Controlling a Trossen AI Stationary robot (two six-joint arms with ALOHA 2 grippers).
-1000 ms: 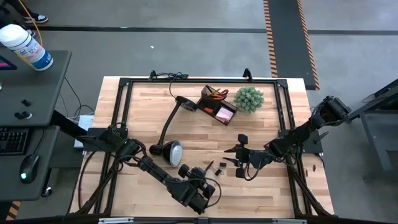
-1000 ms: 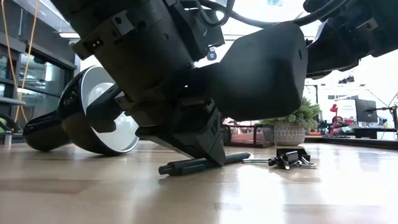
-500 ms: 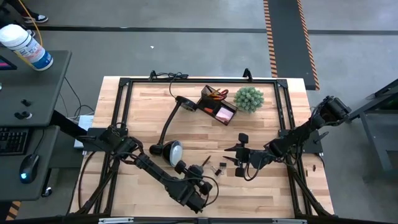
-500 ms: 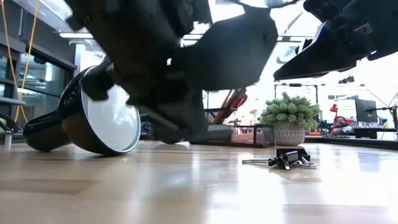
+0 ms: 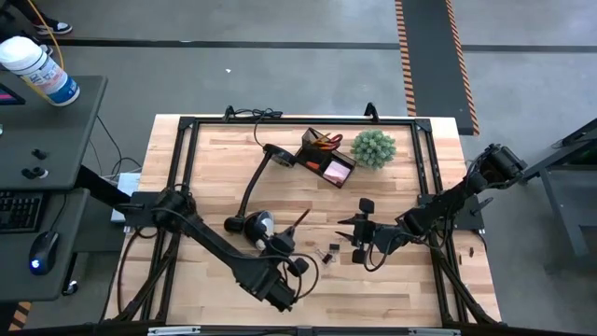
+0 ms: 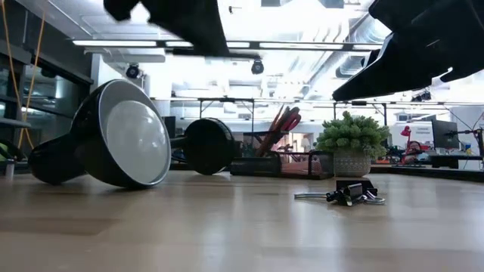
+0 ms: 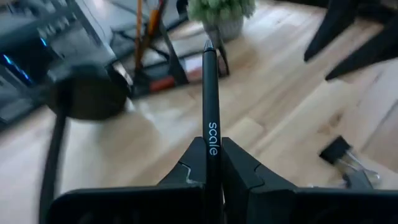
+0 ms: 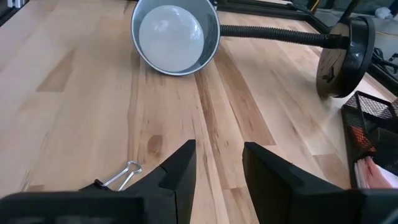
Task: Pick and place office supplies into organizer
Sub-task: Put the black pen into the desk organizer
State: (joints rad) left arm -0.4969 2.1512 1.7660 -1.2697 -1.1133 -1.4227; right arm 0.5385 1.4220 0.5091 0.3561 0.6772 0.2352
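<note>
Left gripper (image 7: 210, 163) pinching the black pen (image 7: 209, 99), now lifted clear of the counter (image 5: 401, 271) where a second ago it lay flat beneath the arm. Pickup done; carry to the organizer (image 5: 325, 157) at the far edge looks next. Binder clips (image 6: 352, 193) left lying mid-counter. Right gripper (image 8: 217, 163) spread, empty, hovering beside the clips.
</note>
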